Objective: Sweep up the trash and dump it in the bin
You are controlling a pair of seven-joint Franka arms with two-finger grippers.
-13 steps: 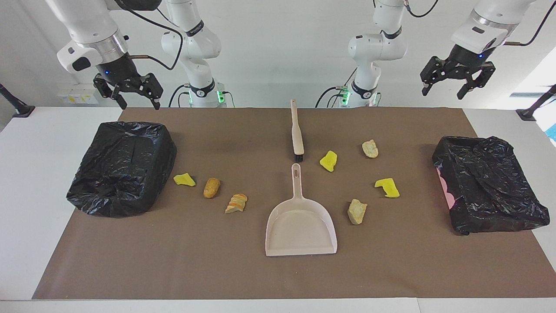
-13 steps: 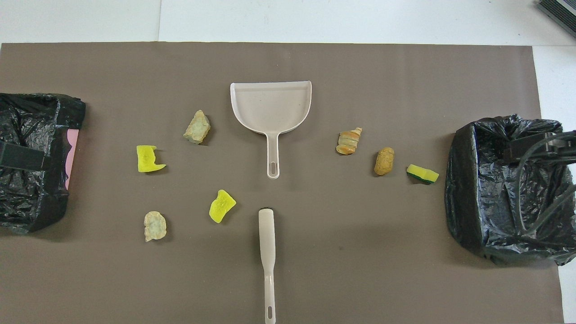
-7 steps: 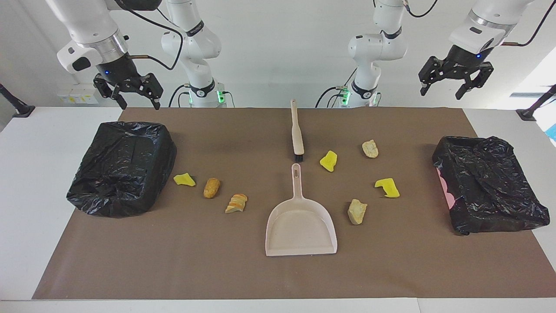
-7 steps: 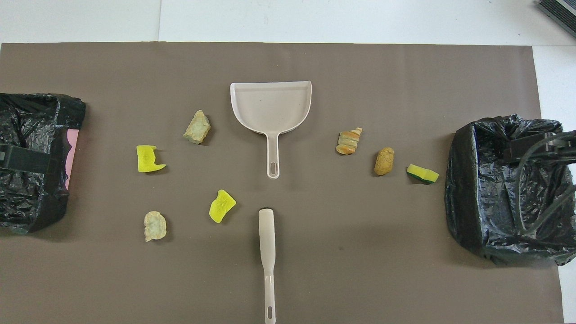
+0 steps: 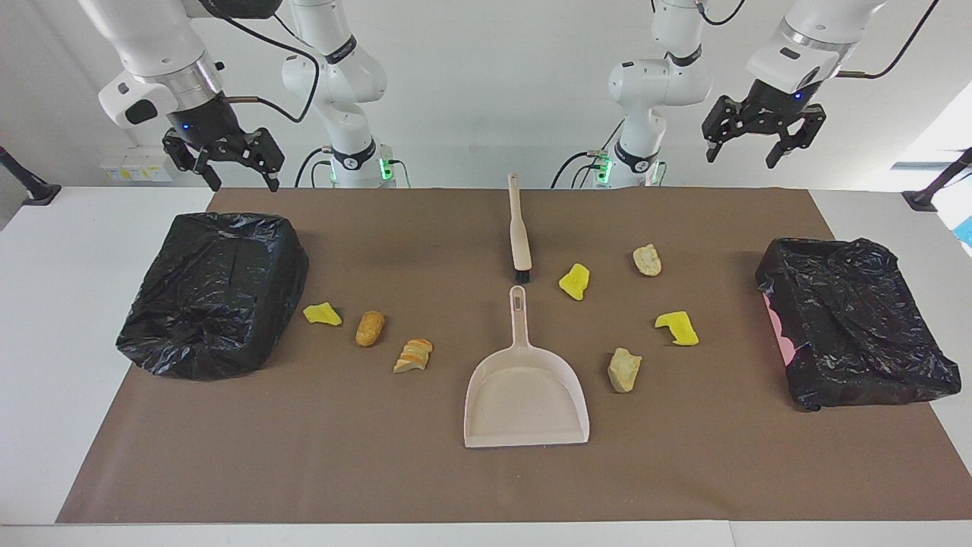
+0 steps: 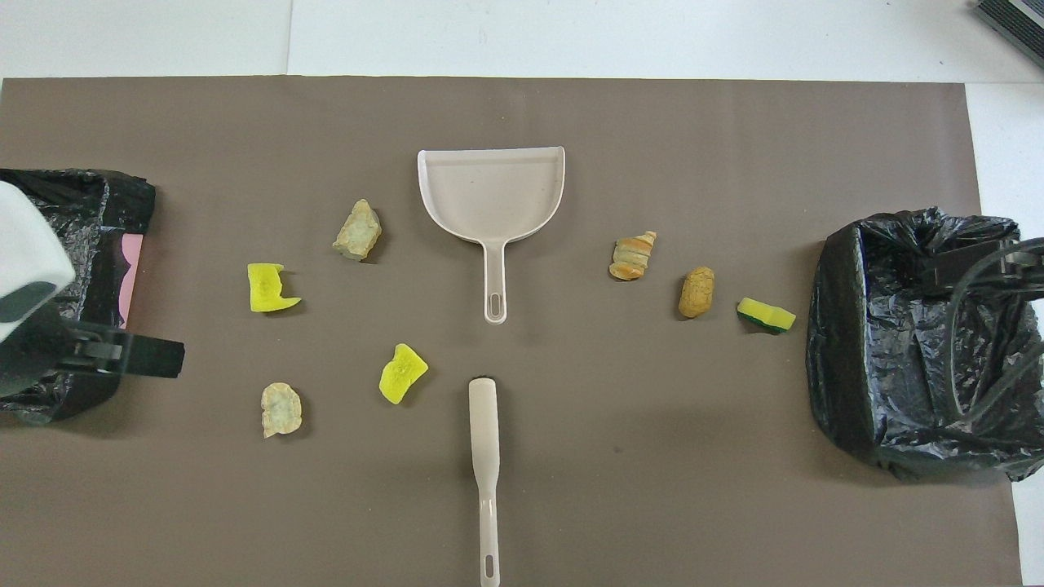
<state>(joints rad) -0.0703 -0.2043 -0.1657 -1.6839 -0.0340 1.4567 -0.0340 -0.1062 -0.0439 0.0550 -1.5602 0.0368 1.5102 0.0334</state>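
Several scraps of trash lie on the brown mat: yellow sponge chunks (image 5: 575, 281) (image 5: 677, 328) and a green-backed one (image 6: 766, 315), and bread pieces (image 5: 647, 260) (image 5: 623, 369) (image 5: 370, 327) (image 5: 413, 355). The beige dustpan (image 5: 526, 395) lies mid-mat with its handle pointing at the robots. The brush (image 5: 519, 228) lies just nearer to them, bristles toward the pan. A black-bagged bin (image 5: 213, 292) stands at the right arm's end, and my right gripper (image 5: 226, 171) hangs open and empty over it. Open and empty too, my left gripper (image 5: 762, 148) hangs high beside the other bin (image 5: 854, 330).
Both bins sit at the mat's (image 6: 620, 489) ends, each mostly on the mat. In the overhead view the left arm's white wrist (image 6: 24, 261) and one dark finger (image 6: 147, 359) overlap that bin's edge.
My left gripper has sunk a little and swung from over its bin toward the middle of the table. The right gripper has stayed put. Nothing on the mat has moved.
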